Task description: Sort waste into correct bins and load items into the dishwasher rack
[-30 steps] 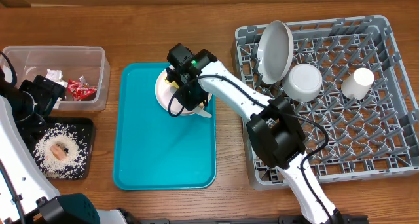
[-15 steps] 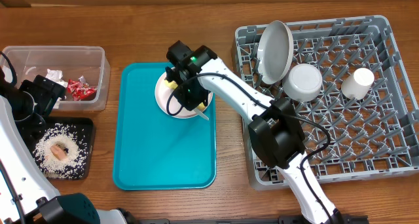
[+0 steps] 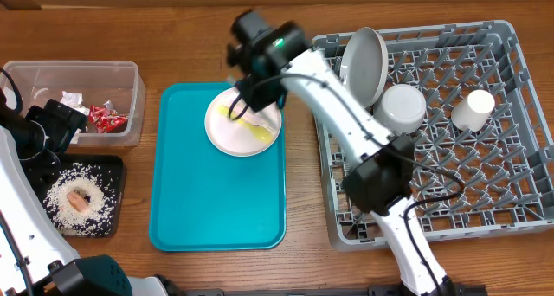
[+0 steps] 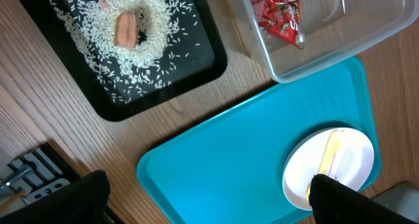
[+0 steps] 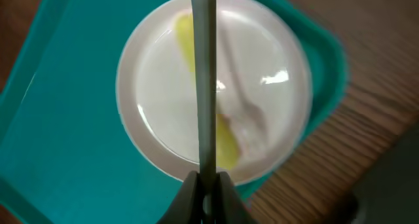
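Large square grey plastic dishwasher rack (image 3: 485, 157) occupies the table's right side, with the rectangular teal serving tray (image 3: 216, 201) just beside it. Right arm (image 3: 338, 106) reaches across the rack's corner, wrist bent down over the tray's far end. Right gripper (image 5: 207, 185) is clamped tight on a thin grey flat utensil (image 5: 203, 73), seen edge-on. Its long axis runs straight out from the fingertips, across the middle of the round pinkish-white plate (image 5: 157, 126) on the tray; contact with the plate cannot be told. A yellow flat utensil (image 5: 226, 142) and a pale flat utensil (image 5: 245, 112) lie on that plate. Left gripper (image 4: 208, 181) hangs spread wide, empty.
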Tool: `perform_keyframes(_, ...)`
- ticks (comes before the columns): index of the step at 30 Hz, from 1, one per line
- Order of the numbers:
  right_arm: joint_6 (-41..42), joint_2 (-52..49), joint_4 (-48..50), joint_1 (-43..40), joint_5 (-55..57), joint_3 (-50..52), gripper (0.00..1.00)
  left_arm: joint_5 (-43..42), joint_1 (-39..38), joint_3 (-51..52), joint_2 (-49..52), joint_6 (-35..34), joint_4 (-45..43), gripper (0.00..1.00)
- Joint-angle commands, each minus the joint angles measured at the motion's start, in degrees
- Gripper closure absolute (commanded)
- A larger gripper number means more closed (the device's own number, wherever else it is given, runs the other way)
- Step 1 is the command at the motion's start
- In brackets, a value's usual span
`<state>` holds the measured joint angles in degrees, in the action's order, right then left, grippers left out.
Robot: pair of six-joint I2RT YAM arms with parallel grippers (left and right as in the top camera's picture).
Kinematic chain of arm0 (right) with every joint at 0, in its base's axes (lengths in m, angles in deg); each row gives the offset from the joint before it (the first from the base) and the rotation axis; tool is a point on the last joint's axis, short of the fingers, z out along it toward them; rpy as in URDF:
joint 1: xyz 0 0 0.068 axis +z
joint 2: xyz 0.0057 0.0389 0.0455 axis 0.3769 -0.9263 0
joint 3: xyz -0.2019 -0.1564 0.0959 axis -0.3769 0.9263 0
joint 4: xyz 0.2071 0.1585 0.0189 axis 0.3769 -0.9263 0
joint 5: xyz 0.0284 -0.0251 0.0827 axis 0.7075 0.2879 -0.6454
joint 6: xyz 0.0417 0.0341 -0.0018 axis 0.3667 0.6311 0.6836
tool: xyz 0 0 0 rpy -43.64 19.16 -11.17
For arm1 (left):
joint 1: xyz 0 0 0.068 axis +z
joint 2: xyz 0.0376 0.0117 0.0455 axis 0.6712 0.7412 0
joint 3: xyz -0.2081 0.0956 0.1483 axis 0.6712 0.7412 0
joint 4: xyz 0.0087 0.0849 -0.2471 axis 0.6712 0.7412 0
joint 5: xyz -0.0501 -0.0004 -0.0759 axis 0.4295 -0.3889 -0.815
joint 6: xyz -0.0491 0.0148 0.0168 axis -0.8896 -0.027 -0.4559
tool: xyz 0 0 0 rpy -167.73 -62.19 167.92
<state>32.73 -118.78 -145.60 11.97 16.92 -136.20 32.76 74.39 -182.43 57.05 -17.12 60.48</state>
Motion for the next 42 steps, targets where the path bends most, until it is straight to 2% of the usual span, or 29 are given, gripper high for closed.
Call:
perform_keyframes(1,3.96,1.99,-1.68,-5.99,2.82,-4.13,0.96,-0.04,-0.37,0.52,-0.20,-0.50,-0.07,0.00)
perform_keyframes(11,4.94,1.97,-5.68,-16.92,6.64,-5.35,0.96,-0.04,-0.37,0.52,-0.20,-0.48,-0.07,0.00)
perform_keyframes(25,7.69,1.70,-3.93,-17.66,9.94,0.37,0.94,-0.02,-0.37,0.52,-0.20,-0.48,-0.07,0.00)
perform_keyframes(27,7.72,1.70,-3.74,-17.68,9.88,1.40,0.88,-0.04,-0.37,0.52,-0.20,-0.48,-0.07,0.00)
perform_keyframes(31,7.69,1.70,-3.67,-17.55,7.48,2.29,0.46,-0.04,-0.37,0.52,-0.20,-0.48,-0.07,0.00)
perform_keyframes(32,7.69,1.70,-3.58,-17.40,6.78,2.29,0.40,-0.02,-0.37,0.52,-0.20,-0.48,-0.07,0.00)
perform_keyframes(42,7.65,2.16,-6.45,-13.38,6.29,-0.48,0.37,-0.04,-0.37,0.52,-0.20,-0.48,-0.07,0.00)
